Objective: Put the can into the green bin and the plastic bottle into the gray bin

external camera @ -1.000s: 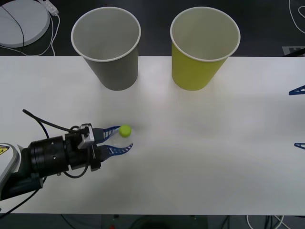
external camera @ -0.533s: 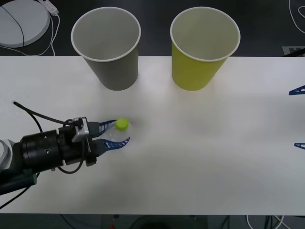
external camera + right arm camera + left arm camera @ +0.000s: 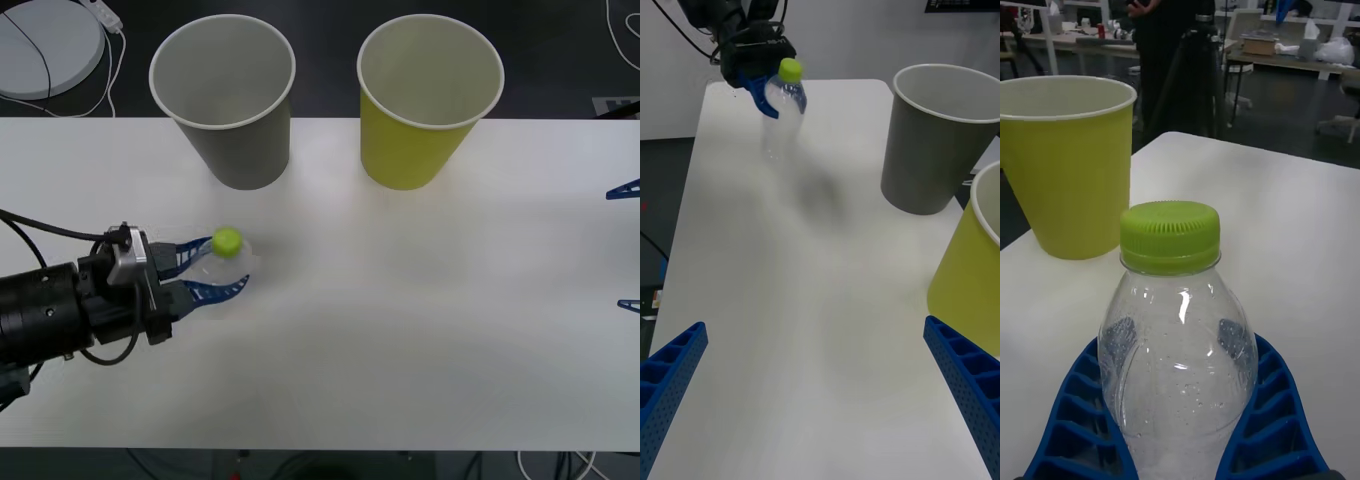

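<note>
L gripper (image 3: 215, 268) is clenched round the plastic bottle (image 3: 224, 254), blue fingers (image 3: 1259, 405) hugging both sides of the clear body just under the shoulder, lime cap up; bottle is upright and looks lifted off the table (image 3: 400, 330), in front of the gray bin (image 3: 225, 100). R gripper (image 3: 820, 397) waits spread wide at the table's right edge, holding nothing. To do the carry well: raise the bottle's base above the white rim first, centre over the gray bin's mouth, not the green bin (image 3: 428, 100) beside it, then release low so the light cup isn't knocked over. No label, brand or writing readable on bottle or bins
</note>
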Controlling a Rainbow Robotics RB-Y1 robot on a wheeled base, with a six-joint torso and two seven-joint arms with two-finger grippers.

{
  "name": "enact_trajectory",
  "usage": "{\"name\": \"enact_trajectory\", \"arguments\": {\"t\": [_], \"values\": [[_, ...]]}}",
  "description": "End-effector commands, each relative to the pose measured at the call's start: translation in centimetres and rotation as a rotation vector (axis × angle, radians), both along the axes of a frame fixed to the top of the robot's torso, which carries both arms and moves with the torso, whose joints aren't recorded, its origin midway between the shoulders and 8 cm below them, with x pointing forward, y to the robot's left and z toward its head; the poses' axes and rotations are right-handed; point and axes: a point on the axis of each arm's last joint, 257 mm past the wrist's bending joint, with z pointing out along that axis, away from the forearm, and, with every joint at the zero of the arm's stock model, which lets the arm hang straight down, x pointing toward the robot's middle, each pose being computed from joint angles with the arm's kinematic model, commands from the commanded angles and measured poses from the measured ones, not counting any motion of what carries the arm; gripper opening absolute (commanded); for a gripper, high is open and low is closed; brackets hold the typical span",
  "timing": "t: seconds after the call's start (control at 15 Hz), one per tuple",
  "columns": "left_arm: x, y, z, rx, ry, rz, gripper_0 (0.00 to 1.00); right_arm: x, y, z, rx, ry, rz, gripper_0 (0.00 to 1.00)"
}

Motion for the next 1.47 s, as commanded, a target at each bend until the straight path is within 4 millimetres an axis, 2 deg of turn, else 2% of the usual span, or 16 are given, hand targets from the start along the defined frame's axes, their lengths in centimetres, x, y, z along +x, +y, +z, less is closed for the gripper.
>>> {"name": "enact_trajectory", "arguments": {"t": [0.07,0.87,1.47], "values": [[-0.4,1.2,1.3,0.024,0.032,0.052,0.00,0.0,0.0,0.0,0.000,0.000,0.000,1.00],[0.6,7.7,5.7,0.134,0.116,0.199,0.00,0.0,0.0,0.0,0.000,0.000,0.000,1.00],[1.2,11.5,9.2,0.217,0.154,0.242,0.00,0.0,0.0,0.0,0.000,0.000,0.000,1.00]]}}
